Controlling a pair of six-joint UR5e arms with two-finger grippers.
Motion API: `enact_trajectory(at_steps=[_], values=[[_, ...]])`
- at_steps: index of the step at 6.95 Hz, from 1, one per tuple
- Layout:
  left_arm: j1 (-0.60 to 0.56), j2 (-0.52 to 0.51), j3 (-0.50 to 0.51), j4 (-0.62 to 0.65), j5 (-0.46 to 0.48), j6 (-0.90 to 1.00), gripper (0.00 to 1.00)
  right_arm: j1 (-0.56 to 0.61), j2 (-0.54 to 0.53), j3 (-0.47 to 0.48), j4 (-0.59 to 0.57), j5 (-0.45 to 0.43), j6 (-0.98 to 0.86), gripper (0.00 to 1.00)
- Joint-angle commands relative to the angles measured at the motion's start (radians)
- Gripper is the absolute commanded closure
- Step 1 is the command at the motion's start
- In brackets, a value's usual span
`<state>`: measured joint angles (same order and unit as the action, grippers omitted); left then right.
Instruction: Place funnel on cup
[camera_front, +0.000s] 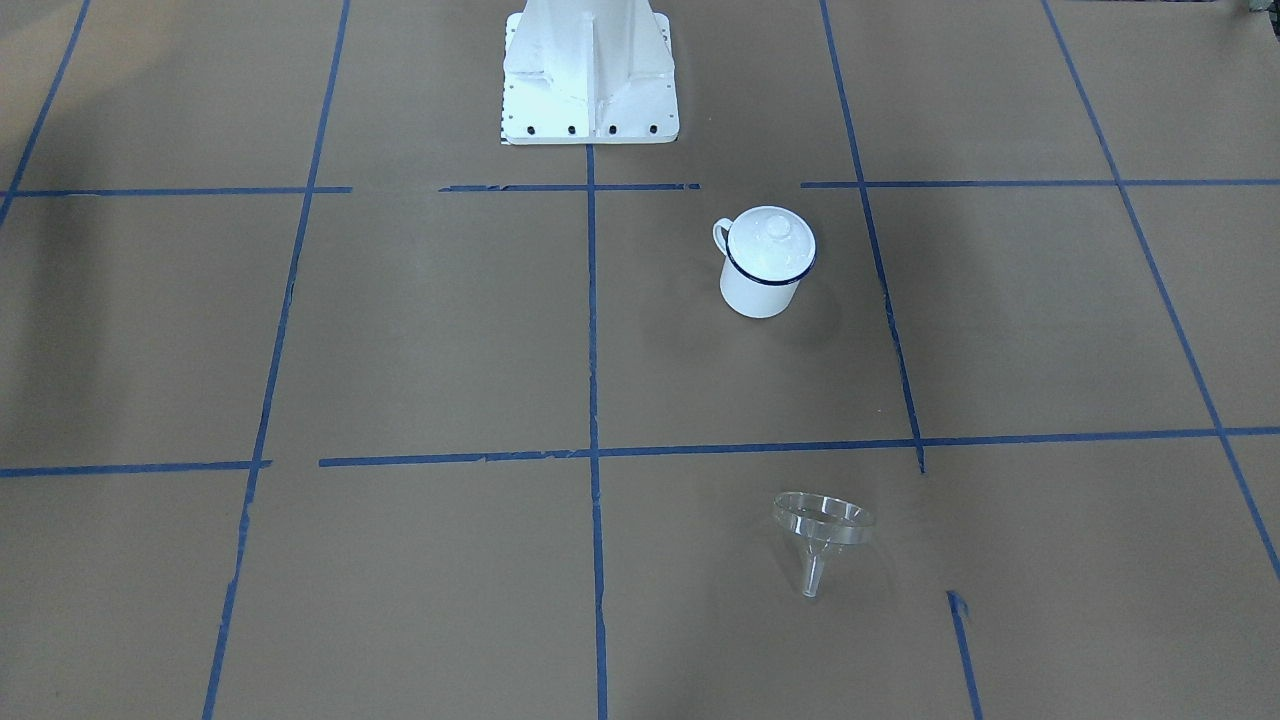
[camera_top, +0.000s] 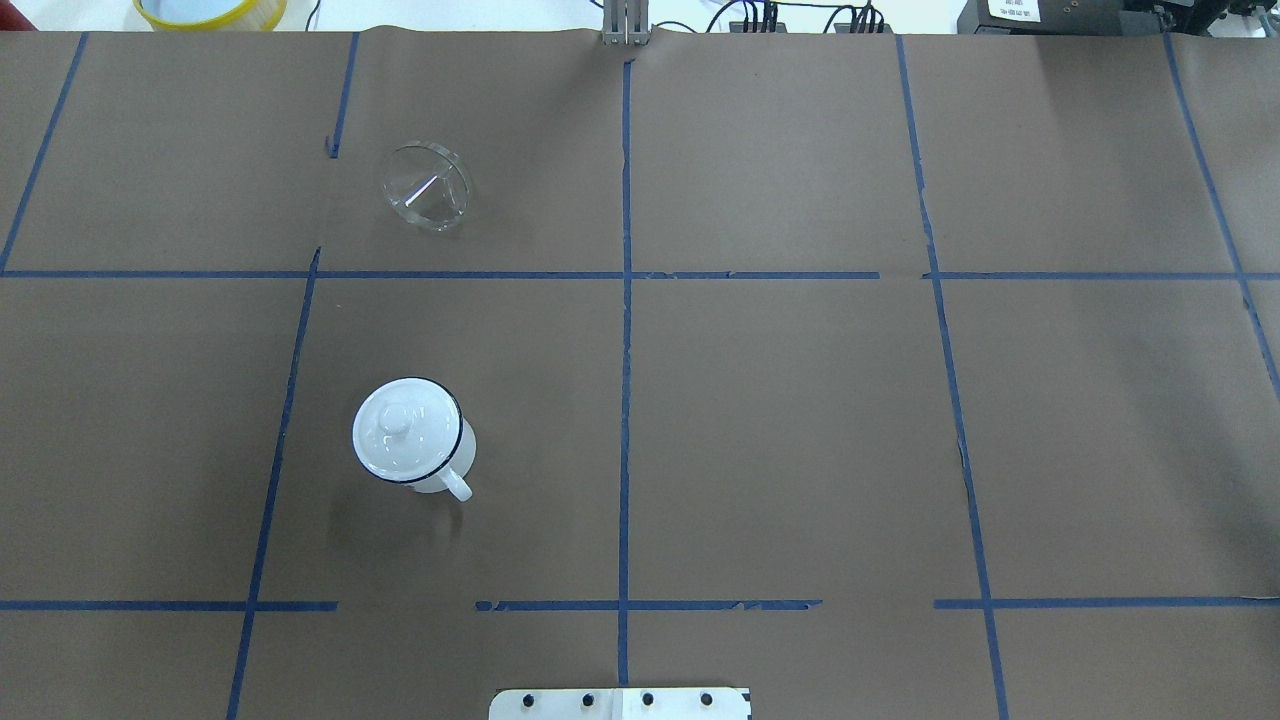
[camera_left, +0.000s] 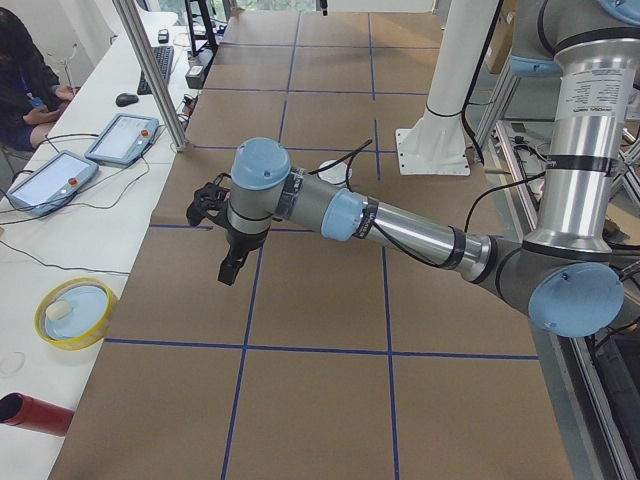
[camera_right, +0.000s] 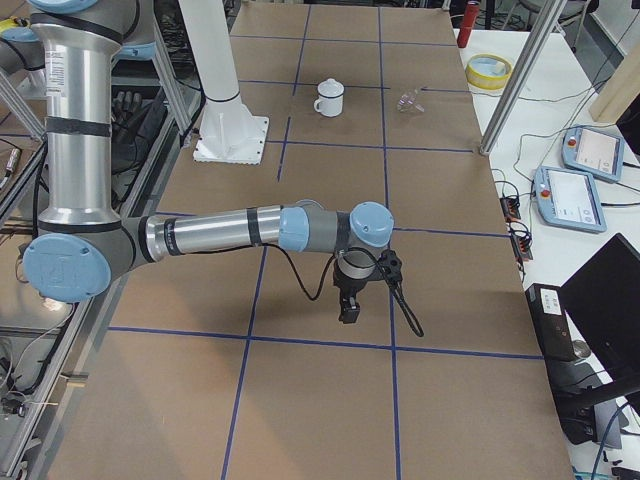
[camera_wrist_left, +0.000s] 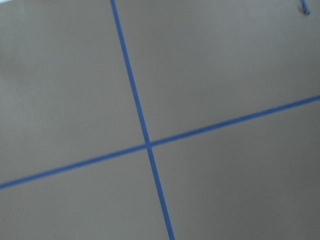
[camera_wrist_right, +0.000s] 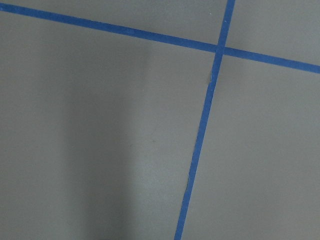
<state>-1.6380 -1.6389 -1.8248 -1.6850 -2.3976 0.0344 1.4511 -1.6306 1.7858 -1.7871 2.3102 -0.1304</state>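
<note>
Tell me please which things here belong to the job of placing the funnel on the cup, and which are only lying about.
For the job:
- funnel, lying on its side
- cup, upright
- lid, covering the cup

Just lying about, beside the table:
- yellow-rimmed dish
- red cylinder
- control tablets

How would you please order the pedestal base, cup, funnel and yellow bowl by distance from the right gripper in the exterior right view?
From the right gripper:
1. pedestal base, toward the robot's side.
2. cup and funnel, level with each other farther off; too close to call.
3. yellow bowl, farthest, past the funnel.
</note>
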Motion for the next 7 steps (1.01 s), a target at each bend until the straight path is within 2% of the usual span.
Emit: enact_trajectory(at_steps=[1, 2, 5, 6, 7], values=[[0.156, 0.007, -0.014, -0.122, -0.047, -0.186, 0.00, 0.000, 0.000, 0.000, -0.001, 0.000, 0.000, 0.00], [0.297, -0.043, -0.030, -0.125, -0.028, -0.399, 0.00, 0.000, 0.000, 0.001, 0.000, 0.000, 0.000, 0.00], [0.643, -0.180, -0.086, -0.114, 0.225, -0.971, 0.00, 0.000, 0.000, 0.001, 0.000, 0.000, 0.000, 0.00], [0.731, -0.220, -0.091, -0.107, 0.306, -1.098, 0.00, 0.000, 0.000, 0.001, 0.000, 0.000, 0.000, 0.00], [0.807, -0.263, -0.115, -0.035, 0.351, -1.187, 0.00, 0.000, 0.000, 0.000, 0.000, 0.000, 0.000, 0.00]])
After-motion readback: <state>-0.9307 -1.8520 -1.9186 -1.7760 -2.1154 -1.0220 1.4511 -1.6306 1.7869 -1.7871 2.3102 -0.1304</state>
